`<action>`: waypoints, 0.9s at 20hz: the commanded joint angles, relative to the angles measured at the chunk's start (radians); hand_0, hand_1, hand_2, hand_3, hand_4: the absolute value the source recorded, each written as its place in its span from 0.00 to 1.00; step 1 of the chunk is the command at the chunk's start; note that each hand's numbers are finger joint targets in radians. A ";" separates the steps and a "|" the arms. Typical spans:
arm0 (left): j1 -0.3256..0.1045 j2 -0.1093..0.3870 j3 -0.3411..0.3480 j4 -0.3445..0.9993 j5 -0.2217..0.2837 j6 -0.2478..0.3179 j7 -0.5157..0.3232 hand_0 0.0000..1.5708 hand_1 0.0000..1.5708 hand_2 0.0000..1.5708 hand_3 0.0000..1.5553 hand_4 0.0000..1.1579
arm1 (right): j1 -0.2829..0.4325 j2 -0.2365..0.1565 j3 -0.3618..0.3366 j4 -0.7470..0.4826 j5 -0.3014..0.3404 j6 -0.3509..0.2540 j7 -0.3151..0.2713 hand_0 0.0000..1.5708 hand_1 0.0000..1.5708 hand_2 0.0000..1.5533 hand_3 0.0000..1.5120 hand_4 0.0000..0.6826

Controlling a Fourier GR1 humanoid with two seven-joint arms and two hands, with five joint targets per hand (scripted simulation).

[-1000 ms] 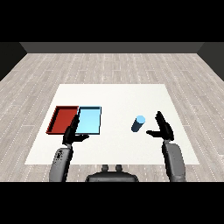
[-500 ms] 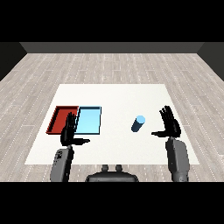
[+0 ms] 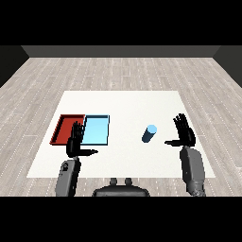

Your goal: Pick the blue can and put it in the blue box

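A white desk stood on a floor of pale wood planks, and the head view looked down and forward across it. On the left part of the desk a red tray and a light blue tray lay side by side, their long edges touching, the red one farther to the left. The blue can stood on the bare desk to the right of the middle, well apart from both trays and inside neither; it appeared slightly tilted, its lighter top face turned toward the camera. The right hand was just to the right of the can, fingers straight and spread upward, thumb stretched out to the left toward the can, with a visible gap of white desk between the thumb tip and the can, so it was open and held nothing. Its grey forearm ran down toward the lower right corner of the view. The left hand was raised at the near edge of the two trays, partly overlapping the near corner of the red tray and the near left corner of the light blue tray in the view; its fingers were likewise straight and spread, thumb pointing right, open and empty. Its grey forearm came up from the lower left.
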 commanded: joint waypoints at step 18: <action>-0.070 0.023 0.036 0.003 0.027 0.023 0.049 0.00 0.00 0.00 0.00 0.00 | -0.097 0.068 0.037 0.257 0.010 -0.034 -0.024 0.00 0.00 0.00 0.00 0.00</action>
